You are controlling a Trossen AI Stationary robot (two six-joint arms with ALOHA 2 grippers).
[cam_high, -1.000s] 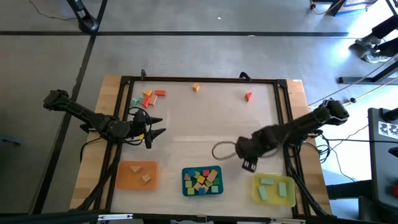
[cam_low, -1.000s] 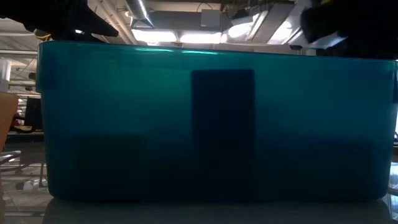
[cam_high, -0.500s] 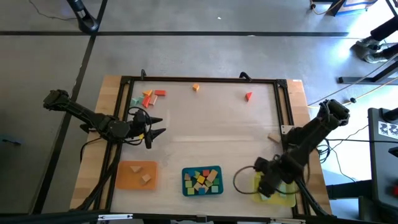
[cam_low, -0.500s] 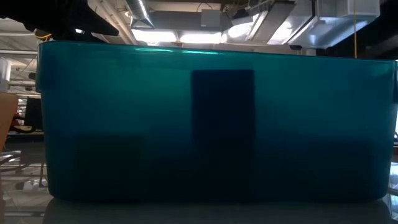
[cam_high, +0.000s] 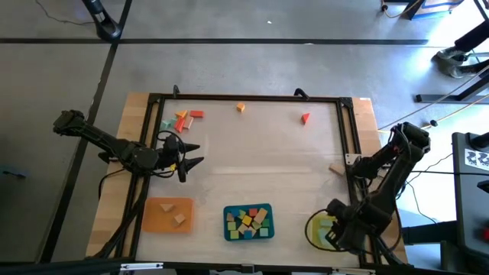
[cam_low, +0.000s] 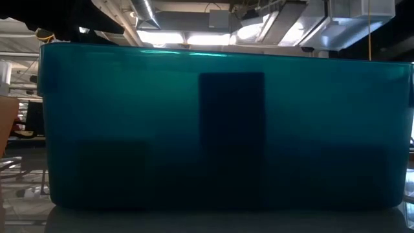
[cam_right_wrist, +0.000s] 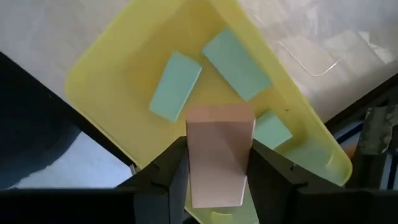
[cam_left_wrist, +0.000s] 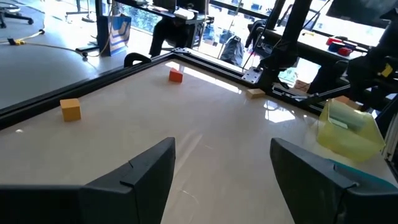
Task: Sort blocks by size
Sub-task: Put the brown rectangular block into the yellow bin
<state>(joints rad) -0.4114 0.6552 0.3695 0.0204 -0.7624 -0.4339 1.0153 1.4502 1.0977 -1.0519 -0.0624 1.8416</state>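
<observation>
A tan block (cam_right_wrist: 219, 152) is gripped between the jaws of the right gripper (cam_right_wrist: 217, 168), directly above the yellow tray (cam_right_wrist: 118, 81), where three mint blocks (cam_right_wrist: 175, 86) are lying. The left gripper (cam_left_wrist: 221, 163) is kept far from the yellow tray, jaws wide and empty. More blocks (cam_high: 247, 220) are seen in the teal tray (cam_high: 228, 211) beside the yellow tray.

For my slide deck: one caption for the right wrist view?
Right gripper holds a tan wooden block above the yellow plastic tray containing three mint-green blocks.
</observation>
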